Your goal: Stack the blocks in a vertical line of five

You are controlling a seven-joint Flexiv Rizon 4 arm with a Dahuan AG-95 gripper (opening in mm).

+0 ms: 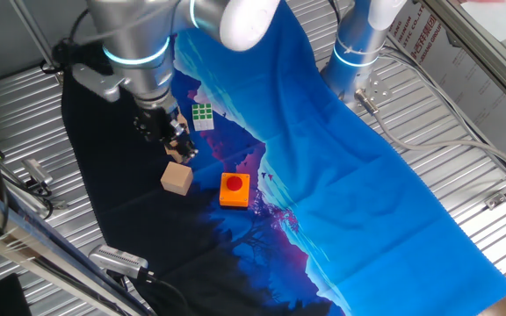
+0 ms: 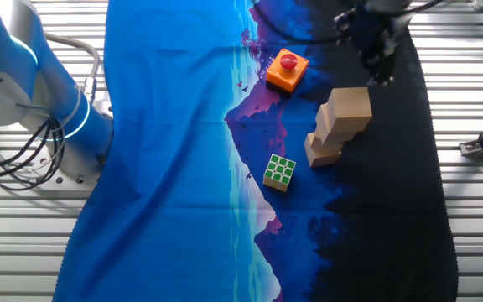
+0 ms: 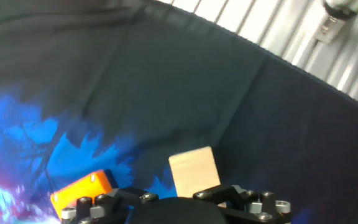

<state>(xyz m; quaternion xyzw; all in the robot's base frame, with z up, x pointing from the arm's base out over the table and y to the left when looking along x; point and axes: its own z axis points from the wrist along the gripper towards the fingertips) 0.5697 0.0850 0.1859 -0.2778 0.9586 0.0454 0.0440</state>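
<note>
Three plain tan wooden cubes [image 2: 340,126] stacked crookedly; light, rigid, smooth-faced, best pinched across opposite flat sides; tool [image 1: 172,140] above, jaws open

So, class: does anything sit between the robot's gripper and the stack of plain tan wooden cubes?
Nothing visible does. The gripper hangs above the stack of plain tan wooden cubes; the orange square with a red button and green-and-white puzzle cube lie off to the sides.
</note>
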